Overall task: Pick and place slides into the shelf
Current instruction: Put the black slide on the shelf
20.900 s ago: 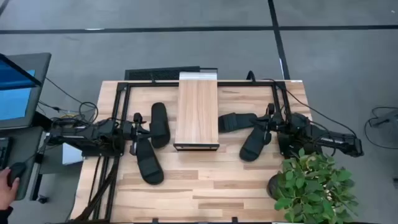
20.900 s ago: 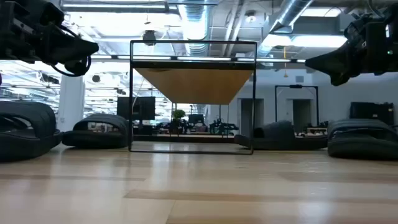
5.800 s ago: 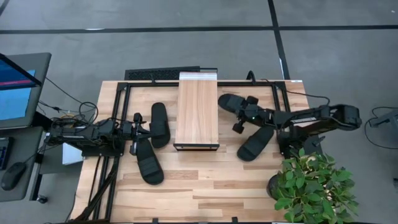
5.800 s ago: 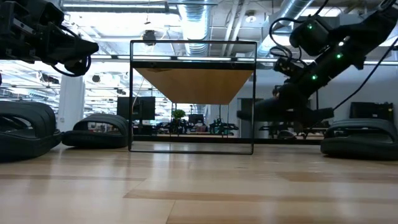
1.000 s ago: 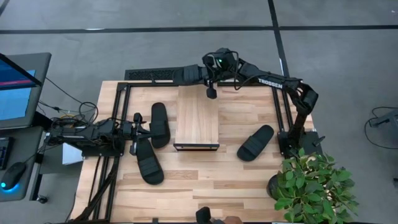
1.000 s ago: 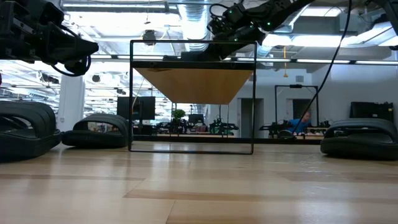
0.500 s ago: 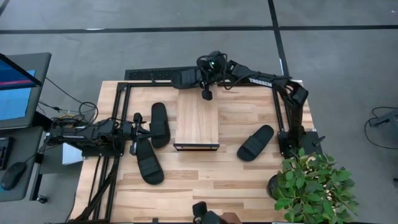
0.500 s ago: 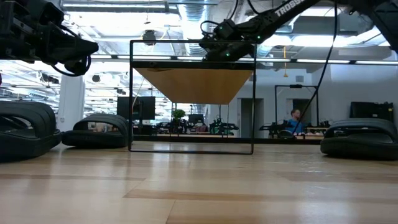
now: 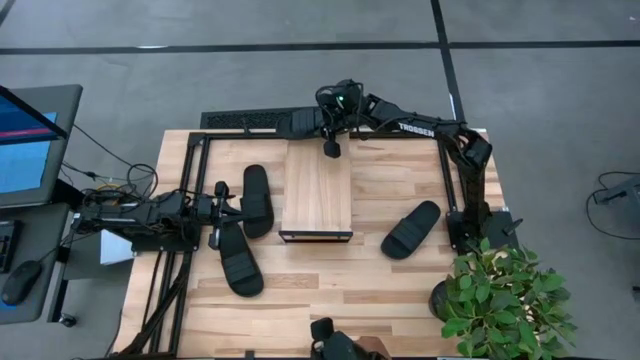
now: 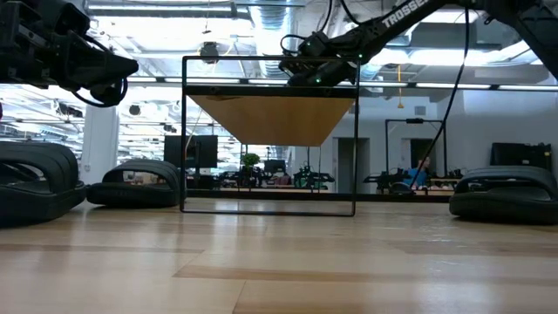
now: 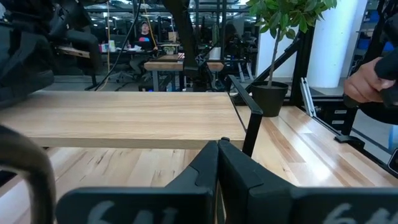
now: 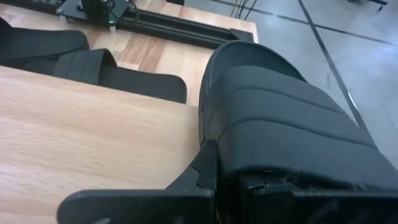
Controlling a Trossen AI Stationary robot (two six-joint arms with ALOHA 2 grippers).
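Right pincer (image 9: pixel 329 140) gripping slide (image 12: pixel 280 118) over shelf (image 9: pixel 318 190)

Held slide (image 12: pixel 280 118) — toe beyond frame

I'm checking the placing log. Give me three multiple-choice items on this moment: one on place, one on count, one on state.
1. Where is the right gripper? A over the shelf's far end; B at the table's left edge; C at its near edge.
2. How many slides lie on the table? A one; B three; C four.
3. Right jaws? A open, empty; B shut on a slide; C hidden.
Key: A, the high view shows it there; B, two left of the shelf, one right; B, the wrist view shows a slide clamped.
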